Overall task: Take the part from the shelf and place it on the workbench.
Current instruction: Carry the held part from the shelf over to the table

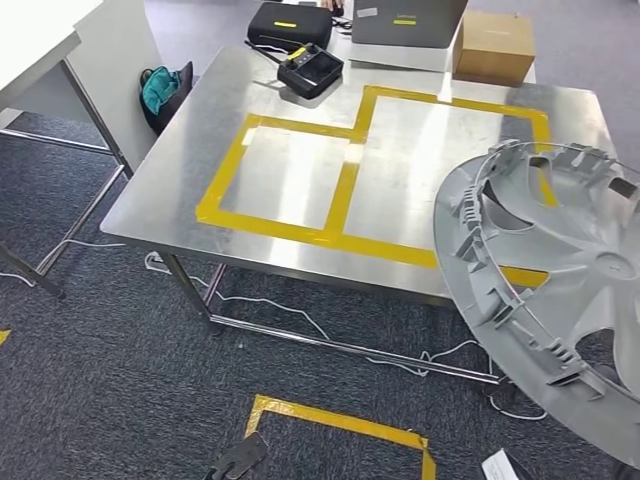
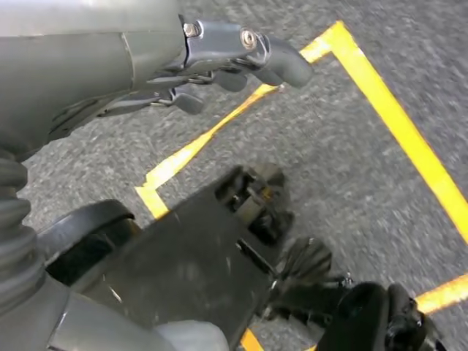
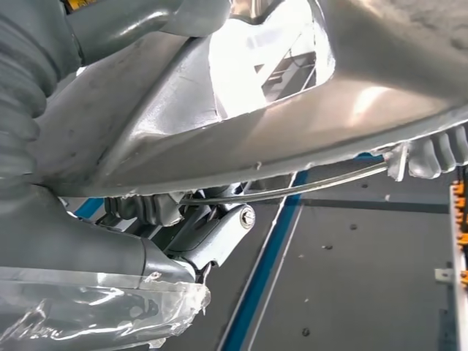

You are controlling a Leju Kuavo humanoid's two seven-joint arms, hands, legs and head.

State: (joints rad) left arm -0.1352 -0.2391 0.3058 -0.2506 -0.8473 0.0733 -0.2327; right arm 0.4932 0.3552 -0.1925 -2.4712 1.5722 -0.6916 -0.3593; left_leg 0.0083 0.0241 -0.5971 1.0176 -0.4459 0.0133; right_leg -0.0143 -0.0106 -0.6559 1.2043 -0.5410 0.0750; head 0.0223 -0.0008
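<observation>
- From the head view I see the part [image 1: 543, 290], a large grey plastic wheel cover with ribs and clips round its rim, held up at the right of my picture, tilted, its near edge over the carpet and its far edge overlapping the front right corner of the worktop [image 1: 302, 120].
- In the right wrist view the right robot hand [image 3: 182, 227] is grasping the part [image 3: 309, 110]: the grey rim runs across the hand, with a thick grey finger [image 3: 221, 238] curled under it and a thin wire ring just below the rim.
- The left robot hand [image 2: 237, 62] hangs over the carpet in the left wrist view. Its fingers [image 2: 281, 62] are stretched out and apart, with nothing in them, so I read it as released.
- The worktop is bare sheet metal marked with yellow tape [image 1: 340, 210] in two joined rectangles, a smaller one on the left and a larger one on the right.
- At the far edge of the worktop sit a black case [image 1: 290, 25], a black handset with a screen [image 1: 309, 70] just in front of it, a grey box [image 1: 407, 25] and a brown cardboard box [image 1: 494, 45].
- A white table [image 1: 45, 50] stands to the left, with a teal and black bag [image 1: 162, 90] on the floor between it and the worktop.
- White cables [image 1: 287, 310] trail on the carpet under the worktop, and more yellow tape [image 1: 340, 418] marks the floor near me.
</observation>
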